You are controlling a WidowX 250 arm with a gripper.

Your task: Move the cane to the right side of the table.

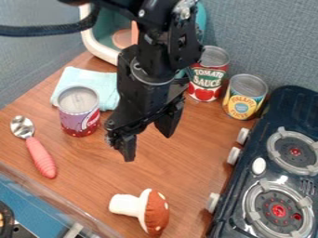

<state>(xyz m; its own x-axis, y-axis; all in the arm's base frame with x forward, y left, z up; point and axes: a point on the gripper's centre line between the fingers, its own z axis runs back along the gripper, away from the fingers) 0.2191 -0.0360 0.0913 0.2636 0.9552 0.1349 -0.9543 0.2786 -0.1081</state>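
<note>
Camera view: from where I am standing, the black pincer (148,145) is hanging above the middle of the wooden desk (192,160), its two fingers standing wide apart with nothing between them. A purple-and-red can (79,111) is standing upright at the left of the view, beside the pincer and apart from it. Two more cans are standing upright at the back right: a red-and-white can (208,74) and, just beside it, a yellow-labelled can (245,96). A pale blue cloth (93,83) is lying folded behind the purple-and-red can. A spoon (38,153) is lying at the far left, its metal bowl pointing to the back and its pink handle to the front. A toy mushroom (144,210) is lying on its side near the front, brown cap to the right. A dark toy stove (270,139) with two burners is occupying the right side.
</note>
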